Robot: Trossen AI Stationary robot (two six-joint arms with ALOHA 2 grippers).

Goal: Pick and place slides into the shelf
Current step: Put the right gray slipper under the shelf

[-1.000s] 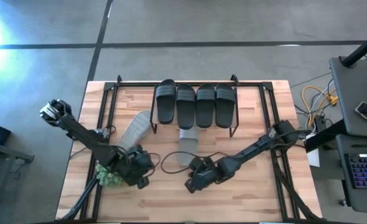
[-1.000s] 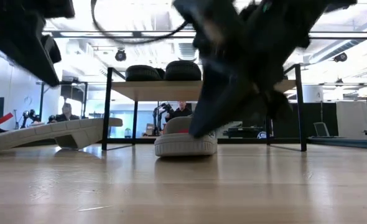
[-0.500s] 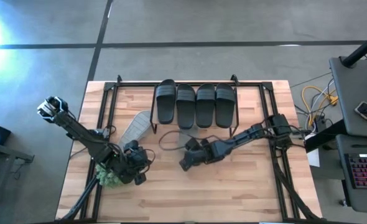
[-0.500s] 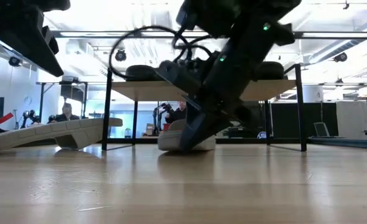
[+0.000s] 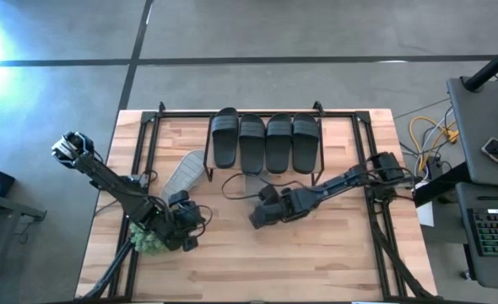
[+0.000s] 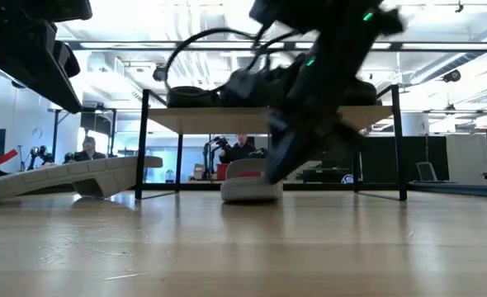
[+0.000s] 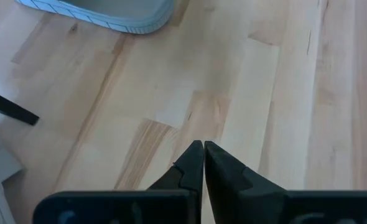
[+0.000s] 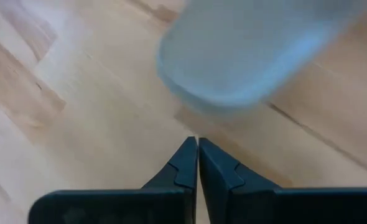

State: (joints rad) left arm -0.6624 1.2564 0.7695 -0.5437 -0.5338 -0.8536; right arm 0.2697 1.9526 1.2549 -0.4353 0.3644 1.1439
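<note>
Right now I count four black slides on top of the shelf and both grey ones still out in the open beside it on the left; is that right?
Only one grey slide lies left of the shelf. The other grey slide sits under the shelf's board, by the right gripper, as the low view shows. Four black slides do sit on top.

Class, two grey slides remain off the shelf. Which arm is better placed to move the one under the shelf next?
The right. Its shut gripper sits just in front of that grey slide, while the left gripper, also shut, waits near the plant, closer to the other grey slide.
</note>
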